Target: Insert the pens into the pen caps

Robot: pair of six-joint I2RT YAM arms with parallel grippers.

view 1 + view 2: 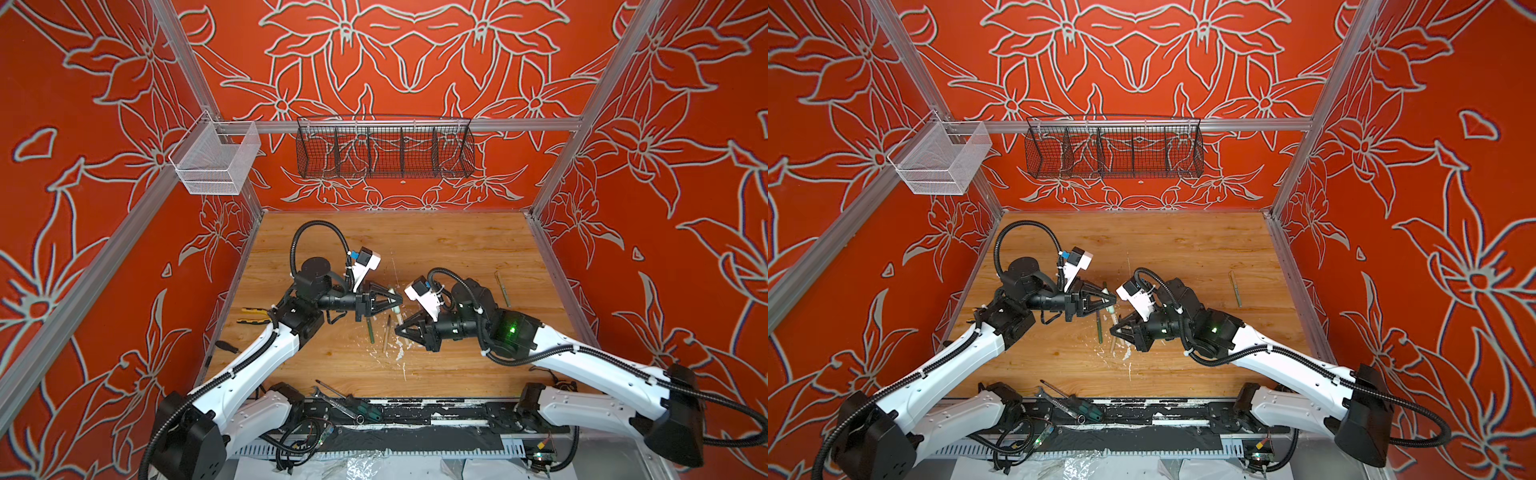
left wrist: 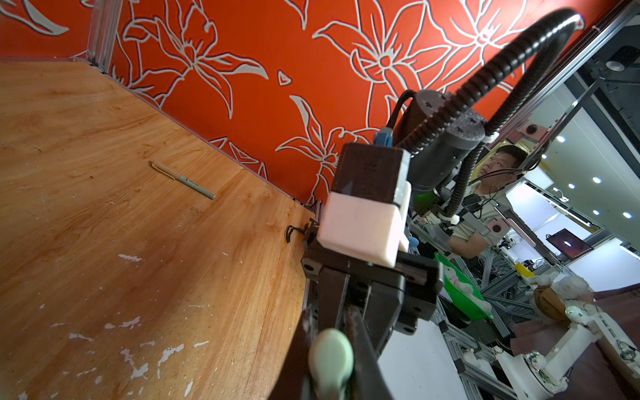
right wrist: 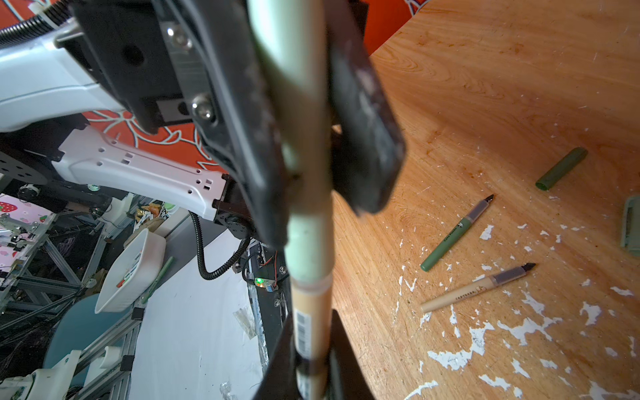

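You have one beige pen held off the worktop, its tip end inside a pale green cap. The left claw pinches that cap and the right claw grips the barrel. Near it on the worktop a green pen and a second beige pen lie uncapped, side by side, dark tips bare. A dark green cap lies loose close to them. A second pale green cap is cut off at the picture's edge. The fourth pen, green with a beige cap on, lies alone near the right wall.
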